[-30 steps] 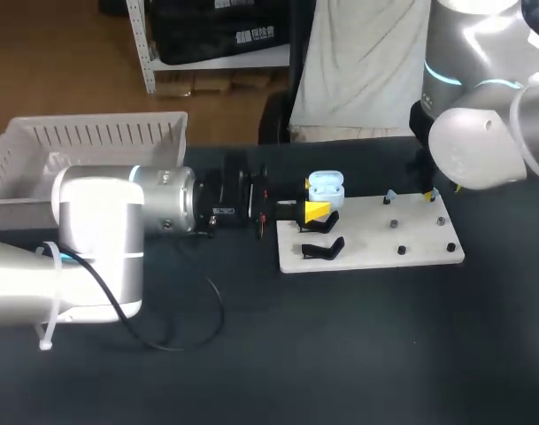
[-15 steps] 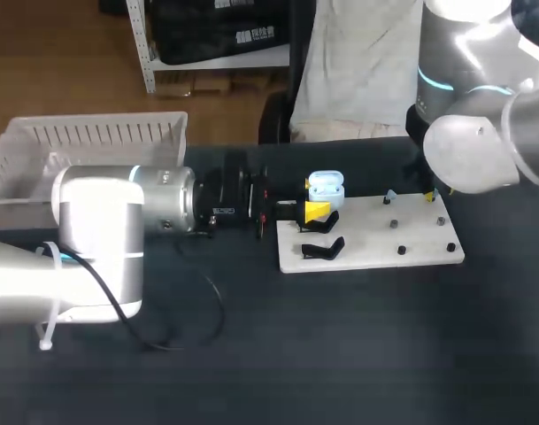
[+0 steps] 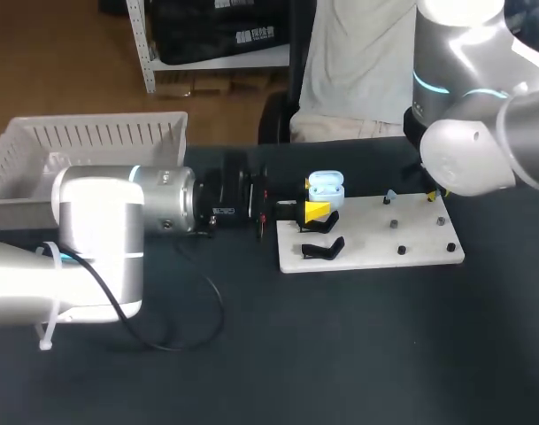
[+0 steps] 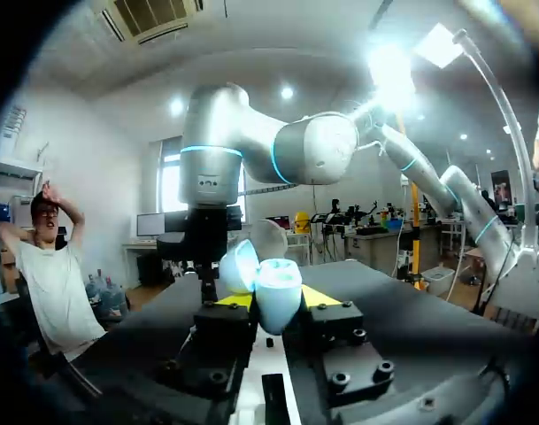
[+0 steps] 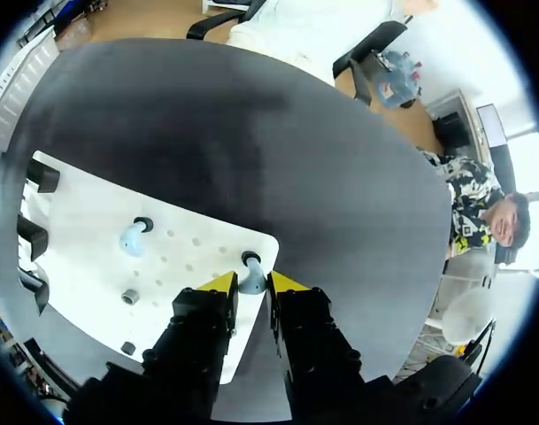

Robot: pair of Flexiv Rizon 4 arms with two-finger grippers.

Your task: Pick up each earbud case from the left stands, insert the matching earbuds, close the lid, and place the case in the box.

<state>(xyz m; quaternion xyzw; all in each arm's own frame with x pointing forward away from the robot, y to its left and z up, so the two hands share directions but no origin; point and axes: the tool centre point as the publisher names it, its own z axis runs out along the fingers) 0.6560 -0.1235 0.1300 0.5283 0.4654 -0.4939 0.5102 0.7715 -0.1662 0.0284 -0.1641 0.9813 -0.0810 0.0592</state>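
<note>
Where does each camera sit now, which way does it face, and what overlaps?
Head: above, behind, looking down on the table; left arm, right arm show.
Left wrist: level across the table toward right arm; left end effector grips earbud case.
Right wrist: down onto white board; right end effector at an earbud.
Shared: head and left wrist show the earbud case.

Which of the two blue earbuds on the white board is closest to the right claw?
The corner earbud: it sits right at the right gripper, at the white board's corner. The other earbud stands farther along, toward the black stands.
</note>
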